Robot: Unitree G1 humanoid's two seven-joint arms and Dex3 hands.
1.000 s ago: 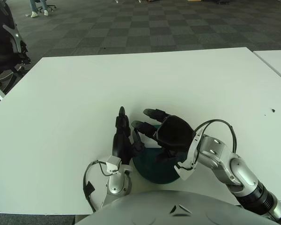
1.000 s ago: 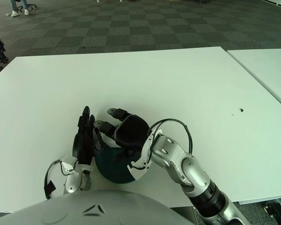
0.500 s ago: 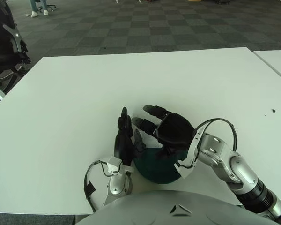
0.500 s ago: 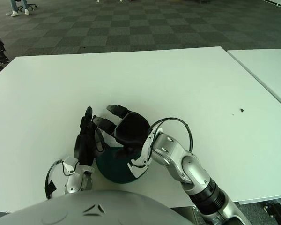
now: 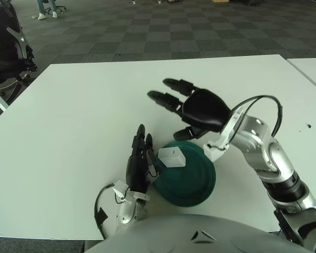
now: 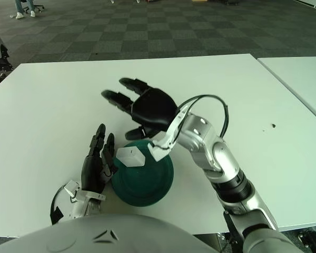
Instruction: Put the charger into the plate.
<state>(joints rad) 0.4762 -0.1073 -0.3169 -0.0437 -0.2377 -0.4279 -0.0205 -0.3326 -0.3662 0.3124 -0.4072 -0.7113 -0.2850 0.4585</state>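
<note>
I am holding my right hand [image 5: 192, 105] above the far rim of the plate [image 5: 192, 182], fingers spread and gripping nothing, so the dish under it is unobstructed. The charger [image 5: 171, 157], a small white block, is sitting inside the plate near its left edge, which I judge leaves the task essentially done. My left hand [image 5: 138, 166] is showing just beside the plate's left rim, fingers straight and loose, perhaps steadying it on the white counter [image 5: 84, 110].

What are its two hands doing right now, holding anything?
Left hand: open, empty, just left of the green plate.
Right hand: open, empty, above the plate; the white charger lies in it.
</note>
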